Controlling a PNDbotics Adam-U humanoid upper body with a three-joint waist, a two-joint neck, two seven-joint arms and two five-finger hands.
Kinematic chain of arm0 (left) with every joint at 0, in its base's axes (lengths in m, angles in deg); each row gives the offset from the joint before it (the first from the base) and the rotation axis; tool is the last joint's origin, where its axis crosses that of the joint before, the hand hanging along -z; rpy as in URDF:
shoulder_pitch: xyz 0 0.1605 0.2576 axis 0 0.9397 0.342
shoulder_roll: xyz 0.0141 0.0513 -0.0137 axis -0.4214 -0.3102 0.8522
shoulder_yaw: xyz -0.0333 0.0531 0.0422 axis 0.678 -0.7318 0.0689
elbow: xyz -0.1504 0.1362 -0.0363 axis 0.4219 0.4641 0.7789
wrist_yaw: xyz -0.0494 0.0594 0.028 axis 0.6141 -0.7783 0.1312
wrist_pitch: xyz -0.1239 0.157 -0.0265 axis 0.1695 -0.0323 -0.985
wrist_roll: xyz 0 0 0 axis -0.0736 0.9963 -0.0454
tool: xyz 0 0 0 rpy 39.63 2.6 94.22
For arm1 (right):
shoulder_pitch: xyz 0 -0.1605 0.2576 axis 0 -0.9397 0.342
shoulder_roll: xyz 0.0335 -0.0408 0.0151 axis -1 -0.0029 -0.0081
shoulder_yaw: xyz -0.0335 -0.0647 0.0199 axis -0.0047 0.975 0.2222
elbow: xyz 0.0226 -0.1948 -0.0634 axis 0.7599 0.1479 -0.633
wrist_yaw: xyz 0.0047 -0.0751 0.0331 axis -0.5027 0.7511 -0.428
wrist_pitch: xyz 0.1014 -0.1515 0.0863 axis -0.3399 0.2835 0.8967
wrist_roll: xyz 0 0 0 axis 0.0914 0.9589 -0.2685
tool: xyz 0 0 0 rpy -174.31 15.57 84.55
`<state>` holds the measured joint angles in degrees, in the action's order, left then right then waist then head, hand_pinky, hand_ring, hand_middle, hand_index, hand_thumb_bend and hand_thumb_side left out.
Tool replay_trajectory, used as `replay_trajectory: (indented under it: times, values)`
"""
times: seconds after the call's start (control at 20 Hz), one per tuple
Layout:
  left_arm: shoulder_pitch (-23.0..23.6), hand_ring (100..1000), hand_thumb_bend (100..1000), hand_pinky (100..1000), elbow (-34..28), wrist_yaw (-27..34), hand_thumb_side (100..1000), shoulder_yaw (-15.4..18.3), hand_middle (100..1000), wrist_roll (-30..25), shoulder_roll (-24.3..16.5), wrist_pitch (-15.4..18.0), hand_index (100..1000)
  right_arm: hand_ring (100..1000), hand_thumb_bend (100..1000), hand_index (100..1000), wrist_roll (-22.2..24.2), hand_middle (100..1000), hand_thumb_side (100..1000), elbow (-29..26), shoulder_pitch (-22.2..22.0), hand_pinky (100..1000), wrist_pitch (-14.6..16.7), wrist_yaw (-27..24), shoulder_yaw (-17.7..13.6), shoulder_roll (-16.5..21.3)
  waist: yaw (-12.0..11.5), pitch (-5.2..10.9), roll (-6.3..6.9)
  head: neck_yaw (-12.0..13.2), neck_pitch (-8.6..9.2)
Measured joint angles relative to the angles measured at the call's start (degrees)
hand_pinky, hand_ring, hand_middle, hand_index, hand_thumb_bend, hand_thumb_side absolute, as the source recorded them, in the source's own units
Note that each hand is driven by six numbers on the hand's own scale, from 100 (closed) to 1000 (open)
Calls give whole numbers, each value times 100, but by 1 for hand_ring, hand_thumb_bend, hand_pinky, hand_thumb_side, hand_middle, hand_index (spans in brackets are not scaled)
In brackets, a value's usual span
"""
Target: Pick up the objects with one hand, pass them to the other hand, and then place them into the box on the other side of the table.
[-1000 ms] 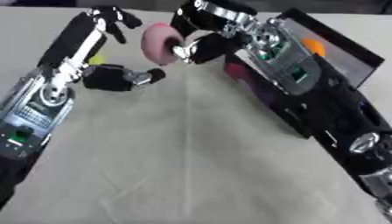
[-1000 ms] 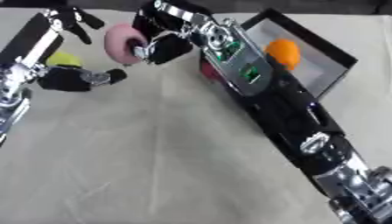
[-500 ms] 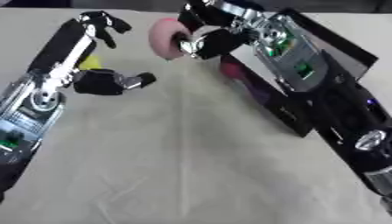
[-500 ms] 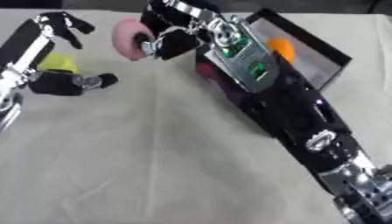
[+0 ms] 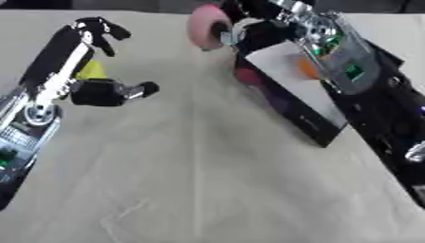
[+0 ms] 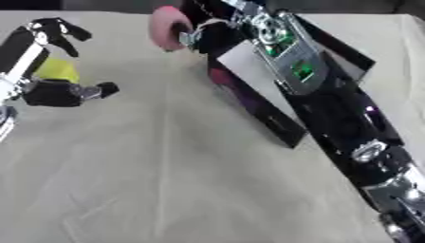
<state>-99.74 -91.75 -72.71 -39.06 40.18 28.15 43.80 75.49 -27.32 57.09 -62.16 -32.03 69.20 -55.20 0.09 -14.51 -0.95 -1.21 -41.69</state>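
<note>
Over the beige cloth-covered table (image 5: 207,180), right hand (image 5: 249,23) fingers grasp the pink disc (image 5: 203,26); left hand (image 5: 99,35) fingers released.

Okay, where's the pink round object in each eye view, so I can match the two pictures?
Left eye view: pink round object at top centre, held in the right hand.
Right eye view: top, left of centre, in the same hand.
Shared landmark: the black box just below and right of it.

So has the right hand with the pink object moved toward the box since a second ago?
Yes. The right hand carried the pink object away from the left hand, toward the box.
</note>
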Motion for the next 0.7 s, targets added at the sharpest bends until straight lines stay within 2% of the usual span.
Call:
replay_trajectory:
  times: [0.3,0.7]
  values:
    - [50,566,717,742,-7,31,448,78,670,49,-48,-19,766,604,100,486,-171,496,100,-22,-247,831,-18,-43,-213,505,29,0,2,-16,1]
    - [157,562,716,734,-22,93,449,180,669,138,-134,-61,768,607,100,492,-235,503,100,-3,-557,832,-105,-270,-471,968,57,0,2,-199,5]
